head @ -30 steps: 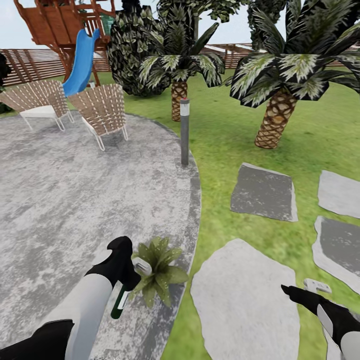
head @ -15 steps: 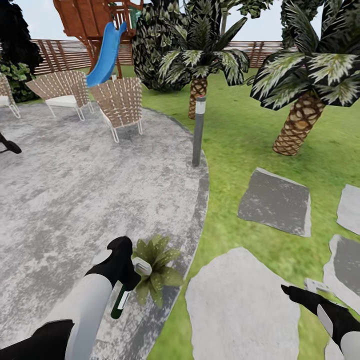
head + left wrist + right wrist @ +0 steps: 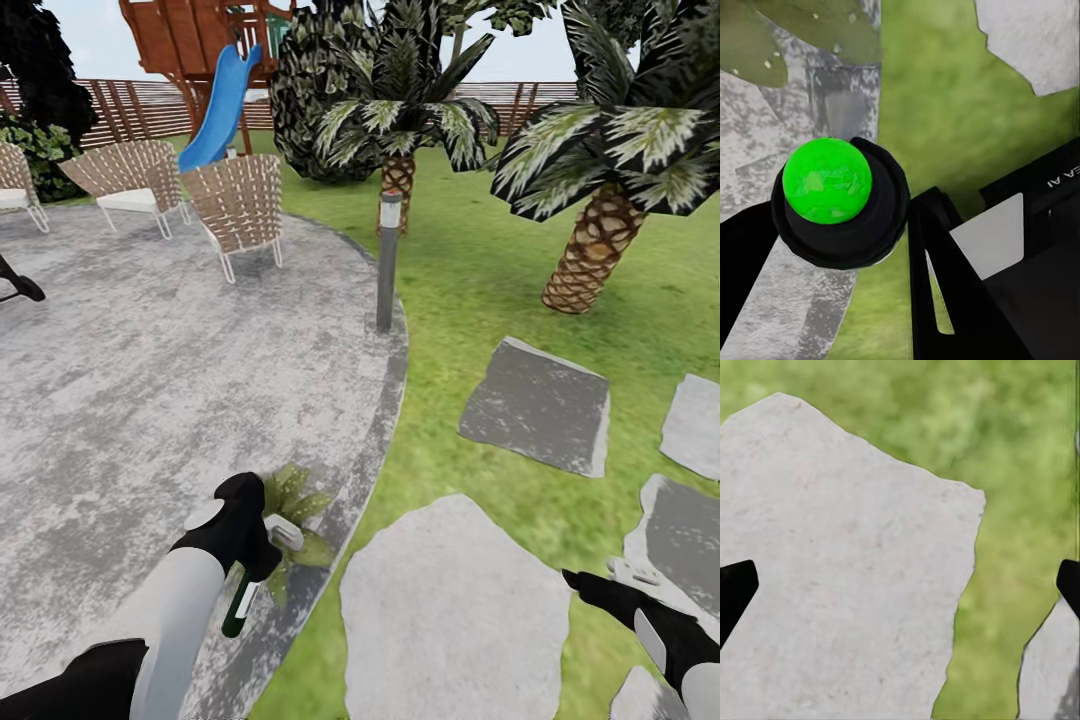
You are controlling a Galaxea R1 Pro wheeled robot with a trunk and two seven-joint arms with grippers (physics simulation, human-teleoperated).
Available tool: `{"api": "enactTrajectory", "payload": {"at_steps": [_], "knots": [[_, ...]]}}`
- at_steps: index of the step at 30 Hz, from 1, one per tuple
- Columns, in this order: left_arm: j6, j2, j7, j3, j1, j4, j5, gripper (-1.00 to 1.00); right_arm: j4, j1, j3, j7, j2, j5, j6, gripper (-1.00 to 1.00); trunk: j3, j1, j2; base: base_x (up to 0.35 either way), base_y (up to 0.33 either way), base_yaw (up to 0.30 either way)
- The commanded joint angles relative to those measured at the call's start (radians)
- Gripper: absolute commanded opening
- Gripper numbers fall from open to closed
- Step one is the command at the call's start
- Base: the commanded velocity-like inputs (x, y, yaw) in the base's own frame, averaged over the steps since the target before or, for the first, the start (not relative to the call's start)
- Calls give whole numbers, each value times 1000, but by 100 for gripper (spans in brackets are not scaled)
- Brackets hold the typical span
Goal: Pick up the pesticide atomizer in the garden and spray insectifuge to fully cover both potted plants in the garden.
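L jaws are clamped on the pesticide atomizer (image 3: 243,592); the left gripper (image 3: 252,548) holds it just beside the potted plant (image 3: 296,516), white trigger head toward the leaves, green body hanging down. That plant sits at the patio (image 3: 150,400) edge, lawn (image 3: 450,300) beyond. R jaws of the right gripper (image 3: 600,585) are spread wide, empty, over a stepping slab (image 3: 847,577), well apart from the plant. Second plant: can't tell where.

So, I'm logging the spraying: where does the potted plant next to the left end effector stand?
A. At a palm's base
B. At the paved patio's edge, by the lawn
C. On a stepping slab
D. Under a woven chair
B: the potted plant sits on the paved patio near its rim, beside the left end effector holding the pesticide atomizer.
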Motion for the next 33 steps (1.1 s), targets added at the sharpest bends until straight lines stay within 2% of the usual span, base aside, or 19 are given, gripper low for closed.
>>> {"api": "enactTrajectory", "payload": {"at_steps": [1, 11, 22, 33], "knots": [[6, -2, -9, 7, -1, -1, -11, -100, -1, -1, -9, 7, 1, 11, 5, 100, -1, 0, 0, -78, -244, 0], [6, -2, -9, 7, -1, -1, -11, -100, -1, -1, -9, 7, 1, 11, 5, 100, -1, 0, 0, -24, -48, 5], [6, -2, -9, 7, -1, -1, -11, -100, -1, -1, -9, 7, 1, 11, 4, 100, -1, 0, 0, 0, -69, 208], [6, -1, -9, 7, -1, -2, -11, -100, -1, -1, -8, 7, 1, 11, 4, 100, -1, 0, 0, 0, -89, 62]]}}
